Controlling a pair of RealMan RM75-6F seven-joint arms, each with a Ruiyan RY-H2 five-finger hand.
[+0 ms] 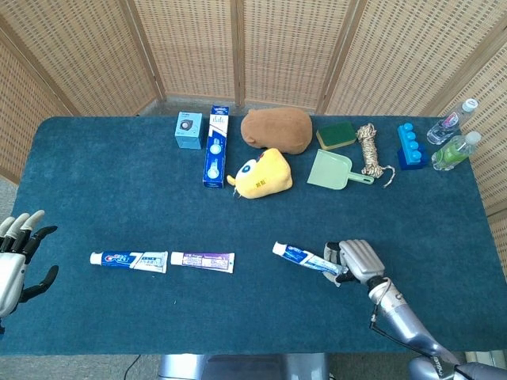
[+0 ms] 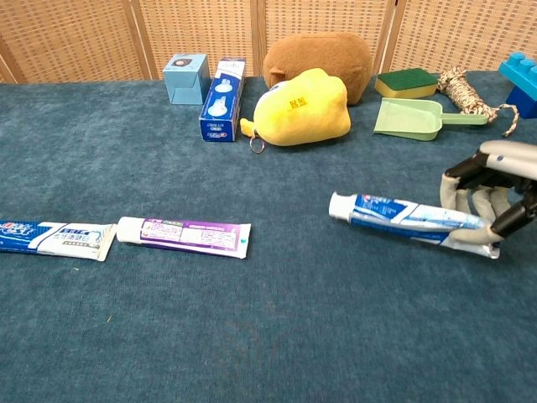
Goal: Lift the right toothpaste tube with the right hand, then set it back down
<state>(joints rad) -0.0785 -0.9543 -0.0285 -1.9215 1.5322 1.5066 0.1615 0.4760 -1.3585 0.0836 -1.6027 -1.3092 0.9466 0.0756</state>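
Near the front right of the blue table [image 1: 119, 190], the right hand [image 1: 358, 260] grips the right toothpaste tube [image 1: 305, 259] by its tail end, fingers curled around it. In the chest view the tube [image 2: 407, 217] is clear of the cloth, its white cap pointing toward the robot's left and tipped a little higher than the held end — the fingers [image 2: 470, 197] wrap over the crimped part and the thumb sits under it.

Further left along the same front strip lie two other tubes, end to end and just apart: a purple tube [image 1: 203, 260] and a blue-and-white tube [image 1: 128, 260]. The left hand [image 1: 17, 261] is at the table's left edge, holding nothing, its fingers spread apart.

Along the back of the table stands a row of other things — a small light-blue box [image 1: 188, 130], a long blue toothpaste carton [image 1: 215, 146] just beside it, a brown plush [image 1: 276, 129] touching a yellow plush [image 1: 261, 173] in front of it, a green sponge [image 1: 336, 134], a pale green dustpan [image 1: 335, 169], a coil of rope [image 1: 369, 149], a blue block [image 1: 410, 146], and two bottles [image 1: 454, 136] at the far right corner.
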